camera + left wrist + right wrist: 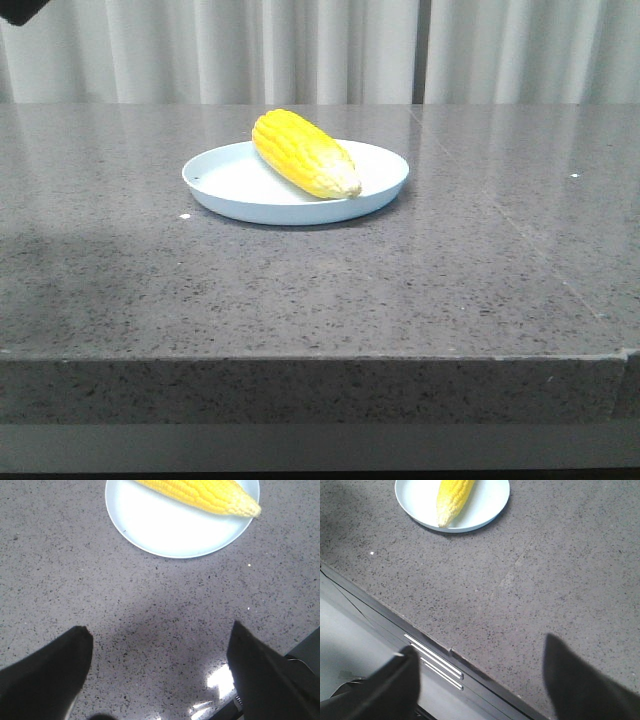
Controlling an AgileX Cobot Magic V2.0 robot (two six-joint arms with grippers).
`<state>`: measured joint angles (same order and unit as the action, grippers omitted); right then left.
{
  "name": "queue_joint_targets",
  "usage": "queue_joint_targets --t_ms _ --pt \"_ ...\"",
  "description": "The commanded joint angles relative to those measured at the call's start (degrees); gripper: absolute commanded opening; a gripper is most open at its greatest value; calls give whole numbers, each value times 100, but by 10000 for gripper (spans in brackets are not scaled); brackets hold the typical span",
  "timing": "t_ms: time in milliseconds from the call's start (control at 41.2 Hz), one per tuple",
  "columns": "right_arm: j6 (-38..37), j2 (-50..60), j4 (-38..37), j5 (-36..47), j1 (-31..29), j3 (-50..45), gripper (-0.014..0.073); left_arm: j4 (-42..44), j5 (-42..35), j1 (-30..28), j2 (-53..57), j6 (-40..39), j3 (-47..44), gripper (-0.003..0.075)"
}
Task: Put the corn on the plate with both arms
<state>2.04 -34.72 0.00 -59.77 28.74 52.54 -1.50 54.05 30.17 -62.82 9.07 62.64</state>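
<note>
Yellow corn lies across the pale plate — left claw and right claw both spread, empty.

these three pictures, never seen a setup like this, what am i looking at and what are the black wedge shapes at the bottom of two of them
It is one moment seen by three cameras on a two-armed robot. The front view looks forward over a grey speckled table toward a curtain. On the table sits a pale plate with a yellow corn cob lying across it, tip near the rim.

The other two pictures come from cameras on the robot's wrists, looking down past each arm's tool. The black wedges are the tool's two fingers: the left tool and the right tool. Both stand wide open and hold nothing; only bare table shows between the left one's fingers, while the right one hangs over the table's edge. Both are away from the plate.
</note>
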Motion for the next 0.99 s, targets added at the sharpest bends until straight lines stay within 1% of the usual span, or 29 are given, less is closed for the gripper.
queue_joint_targets --t_ms 0,48,97,218,242,315,412,970 --pt "14 -8 -43 318 -11 143 321 -38 -260 45 119 -62 144 473" --pt "14 -8 -43 318 -11 143 209 -38 -260 45 119 -62 144 414" --pt "14 -8 -43 318 -11 143 119 -38 -260 45 119 -62 144 350" --pt "14 -8 -43 318 -11 143 -50 -38 -260 45 119 -62 144 186" --pt "14 -8 -43 318 -11 143 -73 -38 -260 45 119 -62 144 159" --pt "14 -8 -43 318 -11 143 -66 -38 -260 45 119 -62 144 67" --pt "14 -8 -43 351 -11 143 -69 -38 -260 45 119 -62 144 -22" --pt "14 -8 -43 358 -11 143 -70 -27 -285 45 119 -62 144 -20"
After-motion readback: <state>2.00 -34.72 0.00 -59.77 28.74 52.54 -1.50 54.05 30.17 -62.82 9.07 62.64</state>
